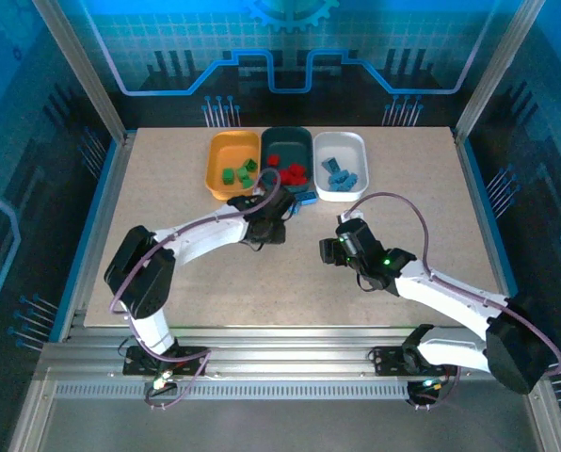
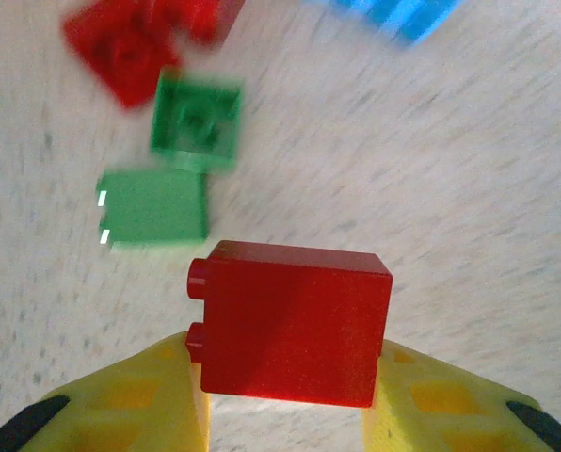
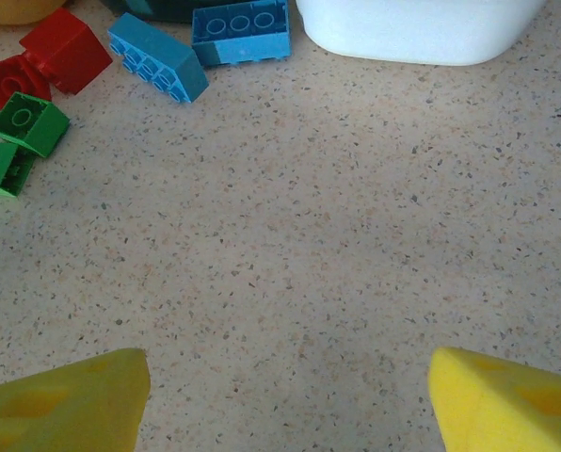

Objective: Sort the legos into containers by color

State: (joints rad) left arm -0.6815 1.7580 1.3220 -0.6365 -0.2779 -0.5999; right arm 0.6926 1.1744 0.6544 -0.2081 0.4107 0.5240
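Pinching a red lego [image 2: 295,325] between its two yellow fingers [image 2: 158,400], the left gripper [image 2: 285,391] has the speckled table [image 2: 469,207] under it. The lego's bumps point to nine o'clock. At about eleven o'clock from it, two green legos [image 2: 196,118] lie on the table, touching each other. Past them is a blurry red piece [image 2: 120,56], and at one o'clock a blurry blue piece [image 2: 393,14].

The right gripper [image 3: 285,400] is spread wide and holds nothing. There is bare table between its fingers. Far ahead at eleven o'clock, two blue legos [image 3: 241,33] lie side by side.

Seen from above, three tubs stand in a row at the table's twelve o'clock edge. The orange-yellow tub [image 1: 226,151] has green pieces in it, the teal tub [image 1: 285,141] has red ones, and the white tub [image 1: 340,141] has blue ones. The left gripper is near the teal tub, at its six o'clock. The right gripper is well apart from the tubs.
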